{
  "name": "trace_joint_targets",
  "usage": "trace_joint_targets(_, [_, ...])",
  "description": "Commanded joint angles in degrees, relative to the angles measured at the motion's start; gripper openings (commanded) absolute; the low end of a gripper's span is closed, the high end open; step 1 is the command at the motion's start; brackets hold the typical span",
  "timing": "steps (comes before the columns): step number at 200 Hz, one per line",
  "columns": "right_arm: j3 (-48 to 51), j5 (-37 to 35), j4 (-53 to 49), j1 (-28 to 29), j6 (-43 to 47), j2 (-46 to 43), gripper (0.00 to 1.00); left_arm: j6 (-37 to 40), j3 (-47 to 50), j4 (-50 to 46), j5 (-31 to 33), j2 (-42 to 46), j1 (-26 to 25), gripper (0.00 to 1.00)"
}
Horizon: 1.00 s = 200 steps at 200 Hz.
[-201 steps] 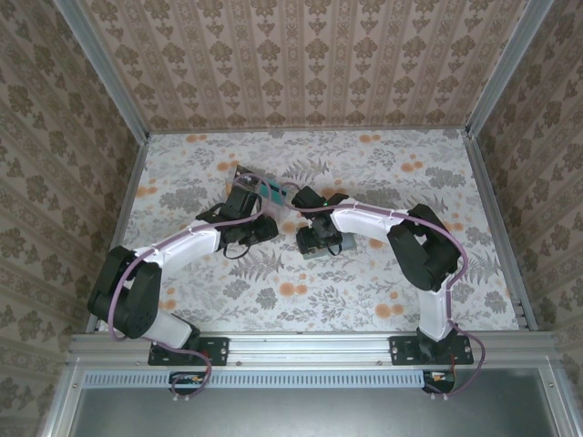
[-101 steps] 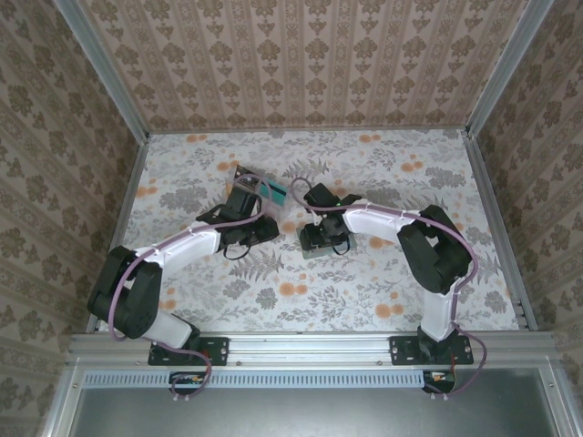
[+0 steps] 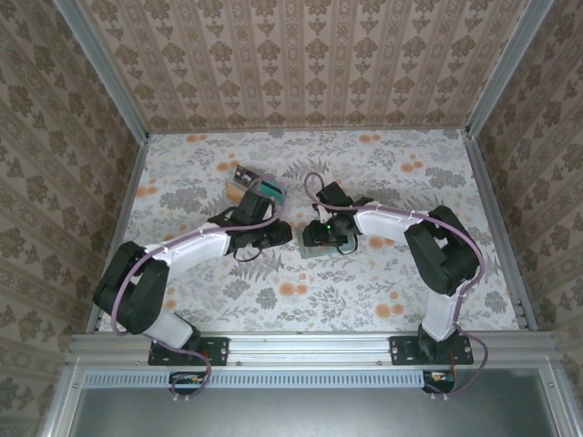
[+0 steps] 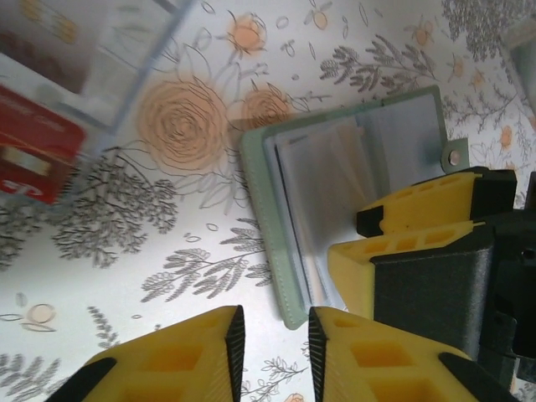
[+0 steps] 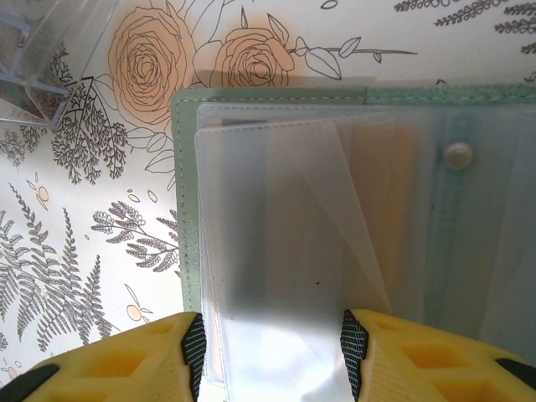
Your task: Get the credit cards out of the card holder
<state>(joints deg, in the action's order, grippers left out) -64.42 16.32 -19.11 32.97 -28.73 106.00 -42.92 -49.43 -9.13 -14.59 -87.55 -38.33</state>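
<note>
The card holder (image 5: 188, 209) lies open and flat on the floral table, a grey-green wallet with frosted plastic sleeves (image 5: 276, 251) inside. A tan-orange credit card (image 5: 381, 180) shows through one sleeve. My right gripper (image 5: 270, 356) stands open over the wallet's sleeves, one finger on each side of them. In the left wrist view the card holder (image 4: 276, 243) lies just ahead, its near corner beside my open left gripper (image 4: 272, 352), which holds nothing. From above, the left gripper (image 3: 278, 233) and right gripper (image 3: 321, 238) meet at the card holder (image 3: 306, 246).
A clear plastic compartment tray (image 3: 258, 188) with colourful cards stands just behind the left gripper; a red card (image 4: 38, 155) shows in it, and its corner (image 5: 42, 50) reaches the right wrist view. Patterned walls enclose the table on three sides.
My left gripper has moved right, up to the wallet's left edge. My right gripper has shifted slightly right and stays over the wallet.
</note>
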Motion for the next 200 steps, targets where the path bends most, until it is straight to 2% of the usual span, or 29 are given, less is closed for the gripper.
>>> trace_joint_targets(1, [1.0, -1.4, -1.8, 0.0, -0.5, -0.8, 0.47, 0.0, -2.3, 1.2, -0.9, -2.3, -1.1, 0.26])
trace_joint_targets(25, [0.8, -6.2, -3.7, 0.2, -0.4, -1.3, 0.41, -0.3, -2.8, 1.7, -0.8, -4.1, -1.9, 0.23])
trace_joint_targets(60, [0.8, -10.7, -4.9, 0.2, -0.9, -2.9, 0.27, -0.9, -2.9, 2.6, -1.8, -5.4, -2.1, 0.21])
trace_joint_targets(90, [1.6, -14.2, -4.1, 0.3, -2.5, -5.7, 0.25, -1.4, -3.1, 2.6, -1.9, -6.2, -2.3, 0.21])
trace_joint_targets(106, [2.2, -17.4, -4.3, 0.3, -3.3, -7.9, 0.27, -1.9, -3.0, 2.3, -1.4, -6.2, -2.5, 0.21])
trace_joint_targets(131, [1.9, -21.6, -6.2, 0.1, -2.9, -8.4, 0.42, -2.6, -2.7, 1.3, 0.3, -5.4, -3.1, 0.23])
trace_joint_targets(166, [-0.1, -19.3, -8.2, 0.0, -1.7, -3.6, 0.51, -4.4, -1.2, 0.5, 3.1, -3.4, -3.8, 0.28])
trace_joint_targets(200, [-0.1, -17.1, -8.0, 0.7, -2.3, -1.2, 0.53, -5.4, -0.3, -0.9, 4.2, -1.4, -3.7, 0.31])
